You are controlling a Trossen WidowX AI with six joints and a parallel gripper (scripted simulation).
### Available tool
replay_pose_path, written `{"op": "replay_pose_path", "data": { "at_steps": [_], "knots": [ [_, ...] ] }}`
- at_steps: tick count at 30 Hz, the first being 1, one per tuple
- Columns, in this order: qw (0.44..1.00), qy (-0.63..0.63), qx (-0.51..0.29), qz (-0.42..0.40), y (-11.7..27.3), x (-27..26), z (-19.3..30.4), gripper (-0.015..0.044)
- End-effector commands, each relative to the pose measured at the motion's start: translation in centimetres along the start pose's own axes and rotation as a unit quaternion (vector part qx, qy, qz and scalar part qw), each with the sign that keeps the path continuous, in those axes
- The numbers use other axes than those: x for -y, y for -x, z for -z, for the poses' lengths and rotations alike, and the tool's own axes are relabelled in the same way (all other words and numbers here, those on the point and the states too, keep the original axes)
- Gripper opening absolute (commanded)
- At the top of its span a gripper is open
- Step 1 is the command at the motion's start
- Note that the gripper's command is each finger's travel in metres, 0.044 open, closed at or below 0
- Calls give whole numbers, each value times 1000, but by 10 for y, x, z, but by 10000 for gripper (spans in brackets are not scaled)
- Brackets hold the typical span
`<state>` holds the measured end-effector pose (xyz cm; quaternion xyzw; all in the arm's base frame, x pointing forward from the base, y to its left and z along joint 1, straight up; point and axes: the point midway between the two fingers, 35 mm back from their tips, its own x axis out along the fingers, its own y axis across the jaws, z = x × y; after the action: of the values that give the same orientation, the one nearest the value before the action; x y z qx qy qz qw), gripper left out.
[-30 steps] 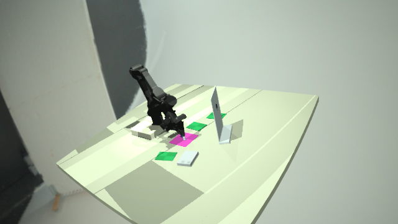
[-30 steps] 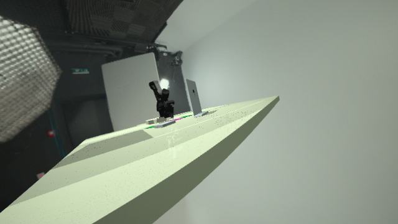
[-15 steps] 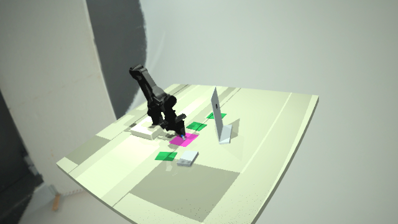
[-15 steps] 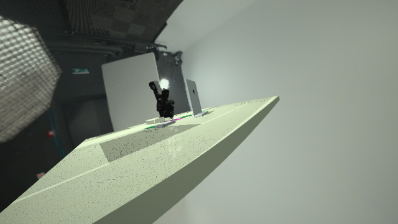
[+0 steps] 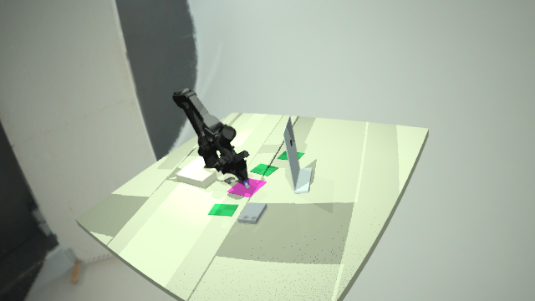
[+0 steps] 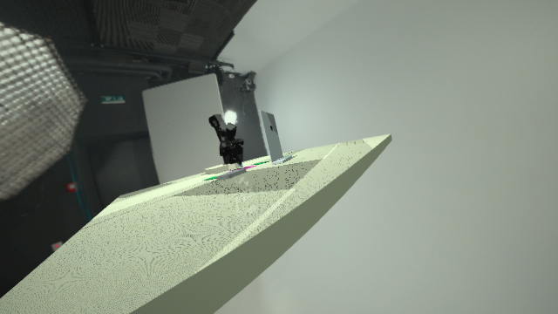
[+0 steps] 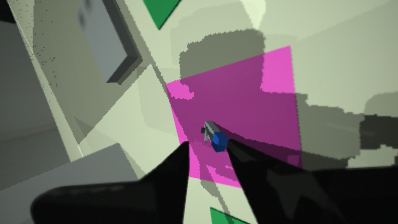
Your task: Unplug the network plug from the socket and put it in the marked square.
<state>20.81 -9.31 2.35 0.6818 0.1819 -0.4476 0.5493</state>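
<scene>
The plug, grey with a blue end, is over the lower part of the magenta square and appears to lie on it. My gripper is low over the square and open part way, with a gap between its fingertips. The plug's blue end is between the tips, nearer the right finger in the wrist view; whether they touch is not clear. The upright panel stands beyond, with its dark socket opening empty.
A grey flat box lies near the magenta square. Green squares lie on either side of it. A white block is beside the arm. The panel's foot rests on the table.
</scene>
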Motion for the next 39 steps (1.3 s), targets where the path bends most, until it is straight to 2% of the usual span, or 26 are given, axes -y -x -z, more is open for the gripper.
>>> {"op": "replay_pose_path", "data": {
  "at_steps": [1, 39],
  "knots": [
    [1000, 0, 0, 0, 3, 0, 0, 156],
    [1000, -1, 1, 1, 35, -18, -1, 156]
  ]
}}
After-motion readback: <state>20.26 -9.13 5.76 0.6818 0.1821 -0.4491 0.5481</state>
